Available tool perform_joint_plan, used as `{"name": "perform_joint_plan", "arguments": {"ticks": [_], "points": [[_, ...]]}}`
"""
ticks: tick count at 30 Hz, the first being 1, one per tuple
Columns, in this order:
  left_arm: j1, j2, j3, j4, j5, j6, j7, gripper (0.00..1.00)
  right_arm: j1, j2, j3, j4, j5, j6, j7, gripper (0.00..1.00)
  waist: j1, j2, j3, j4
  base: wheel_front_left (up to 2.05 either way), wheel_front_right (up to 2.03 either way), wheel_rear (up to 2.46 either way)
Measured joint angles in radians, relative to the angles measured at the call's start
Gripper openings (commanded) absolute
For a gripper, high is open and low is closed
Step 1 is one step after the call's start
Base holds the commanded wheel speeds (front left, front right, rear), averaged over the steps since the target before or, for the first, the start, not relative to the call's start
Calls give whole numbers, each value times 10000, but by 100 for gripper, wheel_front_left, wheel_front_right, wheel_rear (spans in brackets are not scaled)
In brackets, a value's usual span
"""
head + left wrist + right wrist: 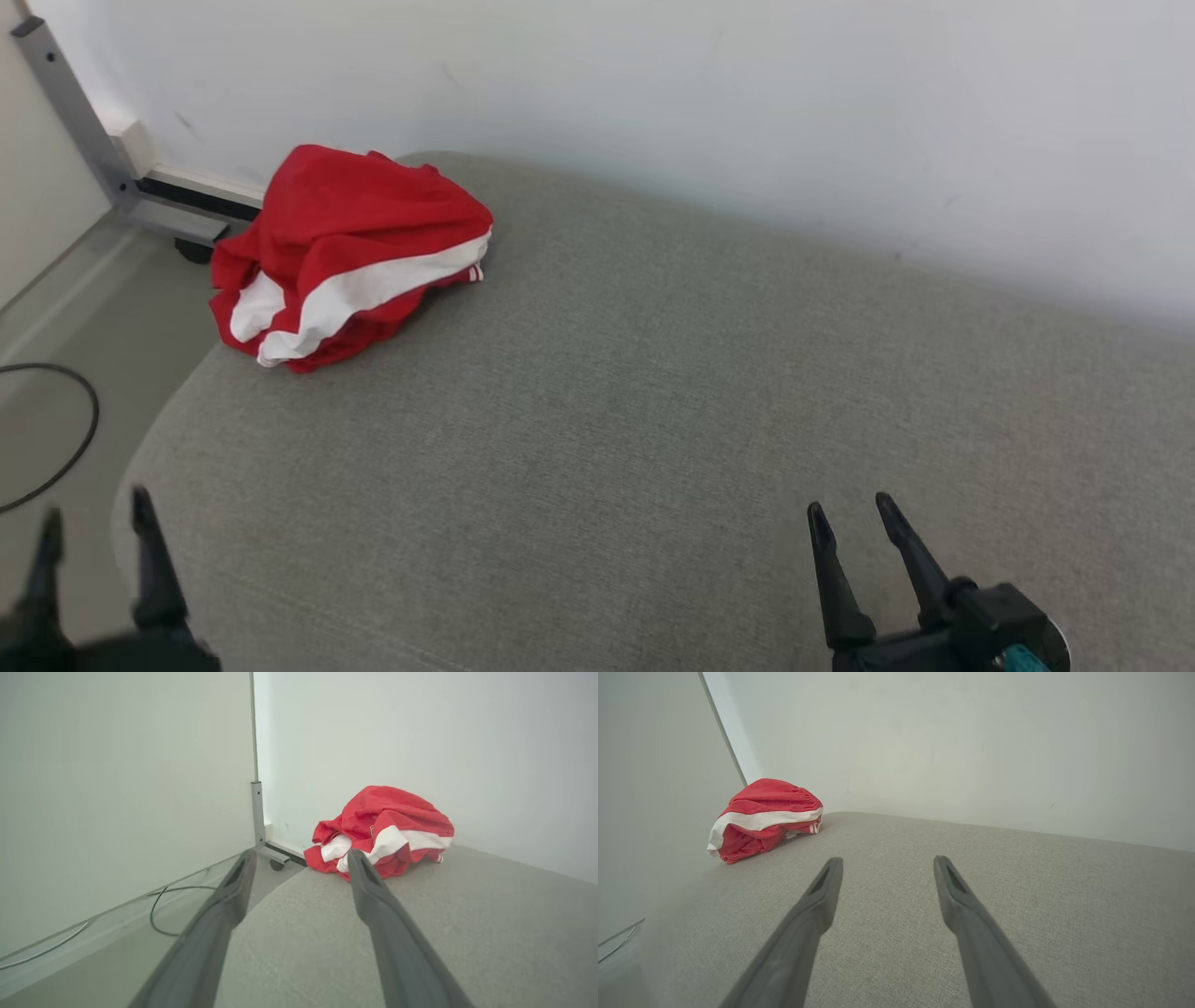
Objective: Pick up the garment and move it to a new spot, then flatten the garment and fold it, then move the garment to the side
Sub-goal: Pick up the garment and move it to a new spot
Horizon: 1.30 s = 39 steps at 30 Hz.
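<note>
Floor (pixel 56 308), far left: black cable (pixel 96 411) looped on it; grey metal post (pixel 70 98) on a castor (pixel 191 250) by the wall (pixel 747 93).

Left claw (pixel 95 506): I see it at the lower left of the head view; fingers spread wide, nothing between them; it straddles the cushion's left edge.

Garment (pixel 345 252): red with white bands; a crumpled heap on the far left corner of the cushion (pixel 607 420), close to the wall, its left side at the cushion's edge; well apart from both claws.

Right claw (pixel 850 506): lower right; fingers apart, gripping nothing; bare grey fabric ahead of it.
</note>
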Motion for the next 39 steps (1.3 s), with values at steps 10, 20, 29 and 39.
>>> {"name": "perform_joint_plan", "arguments": {"ticks": [10,20,29,39], "points": [[-2907,1137,548,462,-353,-173,0,100,-1013,4,167,-117,-186,0,0,100,1,0,812,-1034,0,0,0],[-5414,3196,-431,2483,-1448,-230,0,100,-1923,-4,188,-268,-100,0,0,100,2,3,2278,-2624,0,0,0],[-7250,4991,-936,5095,-2644,-230,1012,100,-2183,-13,295,-527,161,0,0,100,2,3,3216,-4128,0,0,0],[-7812,6305,-1275,7469,-2890,-230,3091,100,-2327,-15,263,-600,209,0,0,100,1,2,3910,-5265,0,0,0]]}}
